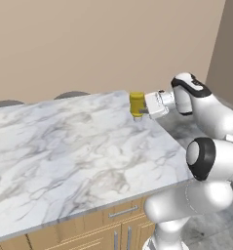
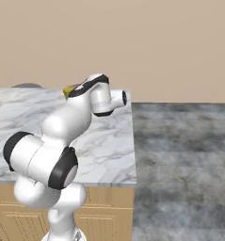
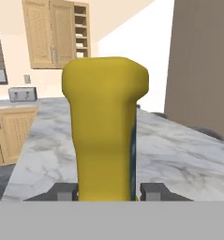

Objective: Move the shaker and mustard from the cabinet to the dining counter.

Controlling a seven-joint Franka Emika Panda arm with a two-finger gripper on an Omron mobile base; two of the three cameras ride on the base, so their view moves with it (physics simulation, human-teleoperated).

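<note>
Gripper point(image 1: 143, 111) clamped on mustard point(image 1: 136, 104), held upside down at counter point(image 1: 64, 146) far corner. Step: placing mustard. Next: lower until it rests, then release.

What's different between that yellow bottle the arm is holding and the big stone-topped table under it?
The mustard is small, plain yellow and is upside down between the fingers; the dining counter is a large, flat white slab with grey veins. The mustard is carried by the gripper, near the counter's far corner; the dining counter rests fixed on a wooden base. Whether the bottle touches the marble, I cannot tell. They share little beyond a smooth look.
</note>
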